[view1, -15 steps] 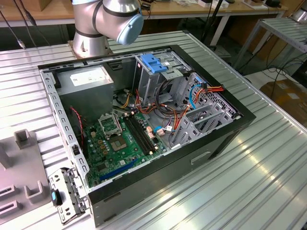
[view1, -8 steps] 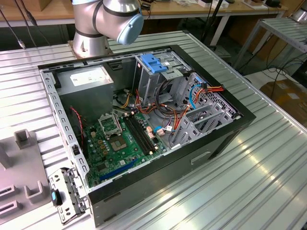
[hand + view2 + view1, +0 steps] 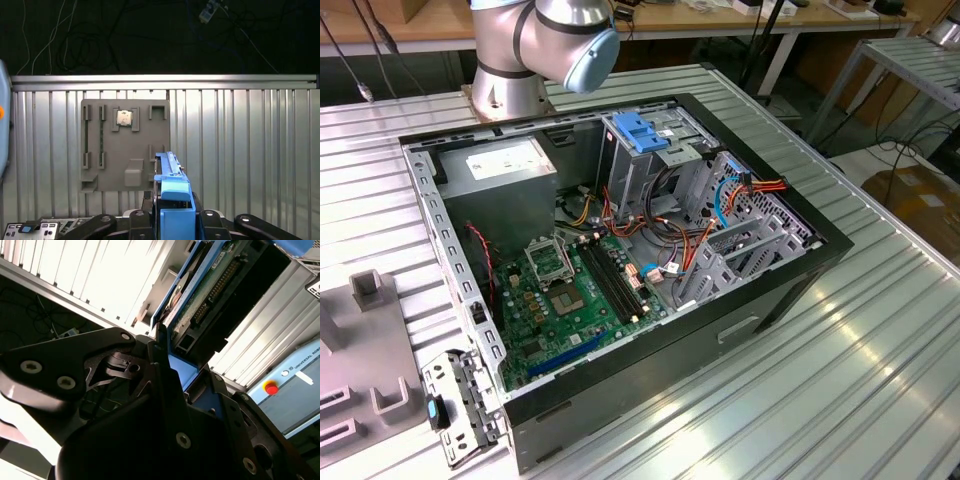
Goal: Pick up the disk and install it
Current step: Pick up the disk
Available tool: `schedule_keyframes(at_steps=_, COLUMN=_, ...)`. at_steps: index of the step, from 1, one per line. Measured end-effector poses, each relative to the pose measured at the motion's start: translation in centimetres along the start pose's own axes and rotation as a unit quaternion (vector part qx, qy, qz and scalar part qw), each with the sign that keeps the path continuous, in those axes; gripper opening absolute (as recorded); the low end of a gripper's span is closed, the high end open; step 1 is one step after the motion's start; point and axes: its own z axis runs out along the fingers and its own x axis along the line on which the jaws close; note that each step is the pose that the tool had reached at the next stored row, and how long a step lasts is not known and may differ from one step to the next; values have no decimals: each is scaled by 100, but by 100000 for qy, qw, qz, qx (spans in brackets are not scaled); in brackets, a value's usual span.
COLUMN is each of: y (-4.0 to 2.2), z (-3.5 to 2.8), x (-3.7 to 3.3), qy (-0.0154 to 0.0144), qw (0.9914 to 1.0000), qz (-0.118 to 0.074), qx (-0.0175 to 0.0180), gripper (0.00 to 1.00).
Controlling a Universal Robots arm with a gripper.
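In both wrist views my gripper [image 3: 172,216] is shut on the disk [image 3: 171,176]. The disk is a flat drive in a bright blue carrier rail, held on edge between the black fingers [image 3: 165,365]. In the second wrist view the disk [image 3: 220,280] shows its green circuit board and connector, with the blue rail running along one side. It hangs in the air above the ribbed metal table [image 3: 240,150], beside a grey fixture plate [image 3: 125,145].
The open computer case [image 3: 800,290] lies on the table [image 3: 880,370] in the exterior view, with its motherboard [image 3: 570,290], cables and grey drive cages [image 3: 720,255] exposed. A blue bracket [image 3: 638,130] tops the tall cage. The arm's base [image 3: 515,60] stands behind the case. A small chip [image 3: 124,117] sits on the fixture plate.
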Motion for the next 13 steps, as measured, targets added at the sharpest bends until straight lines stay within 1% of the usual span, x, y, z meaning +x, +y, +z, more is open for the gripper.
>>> schedule_keyframes(at_steps=13, y=-91, z=0, x=-1, qy=0, qw=100000, qz=1, qx=1, gripper=37)
